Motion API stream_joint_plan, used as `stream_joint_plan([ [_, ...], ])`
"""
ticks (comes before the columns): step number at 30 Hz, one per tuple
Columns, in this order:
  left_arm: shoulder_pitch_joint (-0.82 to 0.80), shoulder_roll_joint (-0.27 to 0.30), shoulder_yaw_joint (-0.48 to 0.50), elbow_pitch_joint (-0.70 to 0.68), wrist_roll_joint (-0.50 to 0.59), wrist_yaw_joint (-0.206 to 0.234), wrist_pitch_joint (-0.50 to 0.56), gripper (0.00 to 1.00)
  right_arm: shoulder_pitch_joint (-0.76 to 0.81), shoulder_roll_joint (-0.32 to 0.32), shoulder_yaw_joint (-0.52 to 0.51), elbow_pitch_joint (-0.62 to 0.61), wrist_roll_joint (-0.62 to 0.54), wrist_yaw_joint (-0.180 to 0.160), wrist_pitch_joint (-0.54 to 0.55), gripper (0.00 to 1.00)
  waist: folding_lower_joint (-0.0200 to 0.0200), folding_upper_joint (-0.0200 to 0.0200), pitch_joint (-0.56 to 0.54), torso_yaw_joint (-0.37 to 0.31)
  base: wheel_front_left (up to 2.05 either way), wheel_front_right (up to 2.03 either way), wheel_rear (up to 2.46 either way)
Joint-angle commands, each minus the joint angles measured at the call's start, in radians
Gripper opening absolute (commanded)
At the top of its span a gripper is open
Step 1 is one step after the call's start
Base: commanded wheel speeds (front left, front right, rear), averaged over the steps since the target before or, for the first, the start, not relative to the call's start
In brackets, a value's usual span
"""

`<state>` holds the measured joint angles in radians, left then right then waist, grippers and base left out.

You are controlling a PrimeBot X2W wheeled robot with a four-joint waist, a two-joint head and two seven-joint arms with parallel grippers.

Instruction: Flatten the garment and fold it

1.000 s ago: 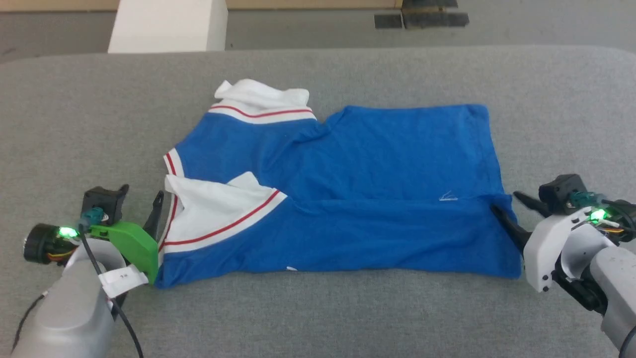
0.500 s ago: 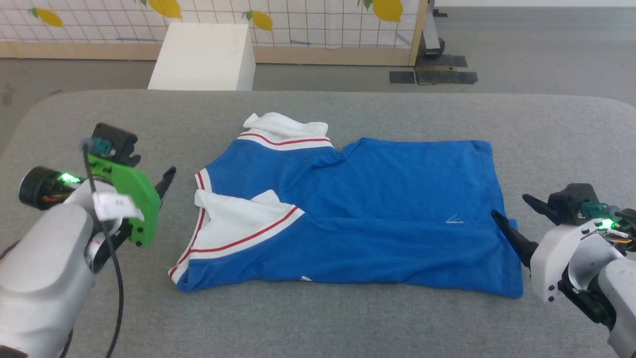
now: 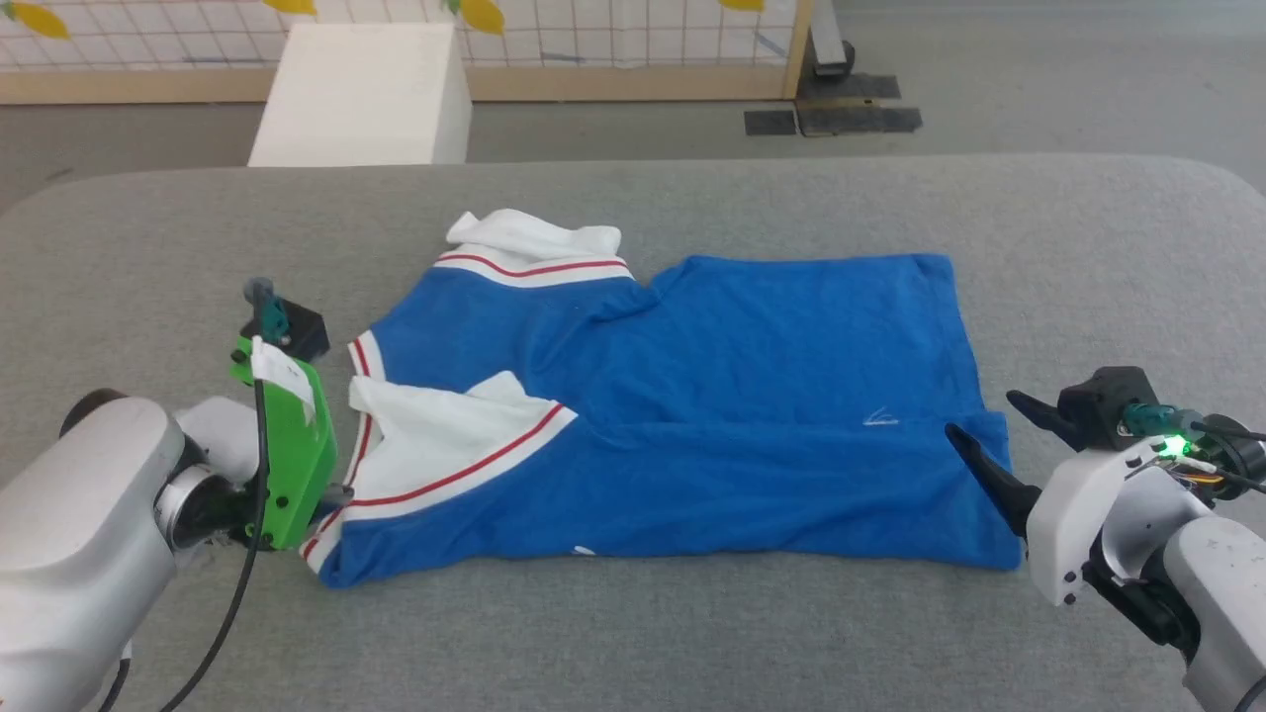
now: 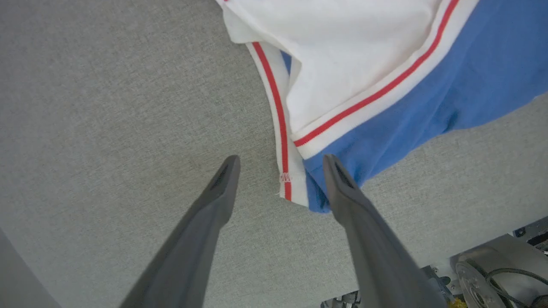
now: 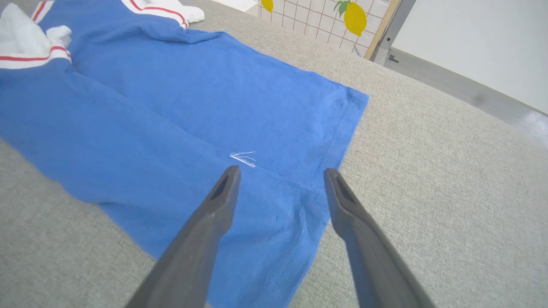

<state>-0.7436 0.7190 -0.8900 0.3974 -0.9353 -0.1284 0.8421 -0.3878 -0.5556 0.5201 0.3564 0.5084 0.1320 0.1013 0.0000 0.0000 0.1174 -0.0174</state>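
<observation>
Left wrist view shows the left gripper [image 4: 280, 161] wide around the shirt's [image 4: 428, 98] striped corner; the right gripper [image 5: 282, 172] is wide, empty, over the hem.

The left arm has a pale grey rounded forearm [image 3: 69, 494], a bright green plastic bracket [image 3: 292, 465] with dark screws, a white paper tag [image 3: 282, 374] and a thin black cable [image 3: 237, 598]. The right arm's white wrist shell [image 3: 1073, 524] has small dark dots, perhaps screws, and a green light [image 3: 1174, 445]. The fingers [image 4: 349, 201] are long, dark grey and tapered.
</observation>
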Motion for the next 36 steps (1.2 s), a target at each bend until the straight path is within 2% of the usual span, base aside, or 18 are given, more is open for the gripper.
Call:
stream_joint_plan([
  [1, -0.004, 0.002, -0.010, 0.003, -0.016, -0.002, 0.009, 1.00, -0.009, 0.006, 0.003, -0.003, -0.003, -0.001, 0.002, 1.00, 0.0000, 0.0000, 0.023, -0.022, 0.00, 0.00, 0.00],
  [12, 0.047, -0.005, -0.115, 0.081, -0.053, -0.002, 0.069, 1.00, -0.061, 0.020, 0.029, 0.019, 0.000, -0.001, -0.015, 1.00, 0.0000, 0.0000, 0.077, -0.067, 0.00, 0.00, 0.00],
  [13, 0.046, -0.005, -0.121, 0.081, -0.056, -0.002, 0.071, 0.07, -0.065, 0.020, 0.030, 0.021, 0.000, -0.001, -0.015, 1.00, 0.0000, 0.0000, 0.078, -0.066, 0.00, 0.00, 0.00],
  [14, 0.044, -0.006, -0.127, 0.081, -0.061, -0.002, 0.074, 0.00, -0.072, 0.020, 0.033, 0.023, 0.001, -0.001, -0.016, 1.00, 0.0000, 0.0000, 0.078, -0.065, 0.00, 0.00, 0.00],
  [20, 0.017, 0.001, -0.153, 0.057, -0.077, -0.002, 0.037, 0.00, -0.125, -0.006, 0.055, 0.014, -0.010, -0.001, -0.016, 1.00, 0.0000, 0.0000, 0.048, -0.046, 0.00, 0.00, 0.00],
  [24, -0.001, 0.017, -0.171, 0.019, -0.089, -0.002, 0.015, 0.00, -0.181, -0.046, 0.107, -0.010, 0.005, -0.001, 0.047, 1.00, 0.0000, 0.0000, 0.021, -0.035, 0.00, 0.00, 0.00],
  [28, -0.017, 0.038, -0.189, -0.028, -0.098, -0.002, -0.005, 0.00, -0.237, -0.112, 0.195, -0.038, 0.085, -0.001, 0.207, 1.00, 0.0000, 0.0000, 0.002, -0.025, 0.00, 0.00, 0.00],
  [33, -0.037, 0.056, -0.211, -0.062, -0.101, -0.002, -0.011, 0.00, -0.297, -0.210, 0.343, -0.083, 0.266, -0.001, 0.488, 1.00, 0.0000, 0.0000, -0.001, -0.010, 0.00, 0.00, 0.00],
  [36, -0.047, 0.056, -0.217, -0.070, -0.102, -0.002, -0.018, 0.00, -0.322, -0.239, 0.399, -0.084, 0.344, -0.001, 0.599, 1.00, 0.0000, 0.0000, 0.008, -0.002, 0.00, 0.00, 0.00],
])
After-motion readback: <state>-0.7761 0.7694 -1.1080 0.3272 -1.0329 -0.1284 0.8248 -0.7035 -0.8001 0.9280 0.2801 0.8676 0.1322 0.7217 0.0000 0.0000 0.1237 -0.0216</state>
